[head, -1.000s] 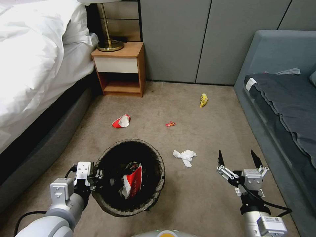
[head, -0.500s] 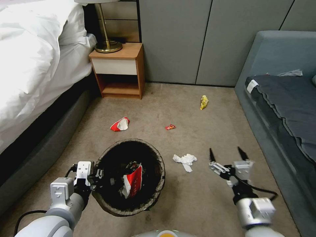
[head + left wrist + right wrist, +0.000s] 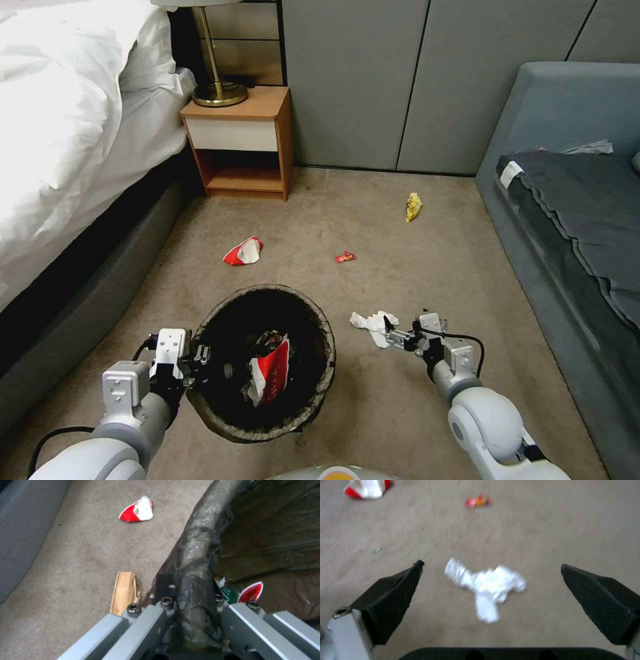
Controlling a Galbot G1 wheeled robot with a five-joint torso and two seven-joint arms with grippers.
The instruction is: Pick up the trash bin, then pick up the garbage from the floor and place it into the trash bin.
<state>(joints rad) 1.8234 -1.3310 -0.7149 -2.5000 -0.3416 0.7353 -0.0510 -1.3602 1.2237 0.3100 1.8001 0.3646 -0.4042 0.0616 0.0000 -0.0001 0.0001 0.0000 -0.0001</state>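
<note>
A: How is the bin held?
B: Its lined rim is pinched by the left gripper, so the mouth is kept up and open beside the work.

A: And the tissue?
B: It is framed between the spread fingers of the right gripper, just ahead on the carpet, ungrasped.

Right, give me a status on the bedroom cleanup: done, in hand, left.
Done: the left gripper is clamped on the trash bin rim, and a red-white wrapper lies inside. In hand: the right gripper, open, is poised around the white tissue. Left: the tissue, red-white wrapper, small red wrapper, yellow wrapper.
</note>
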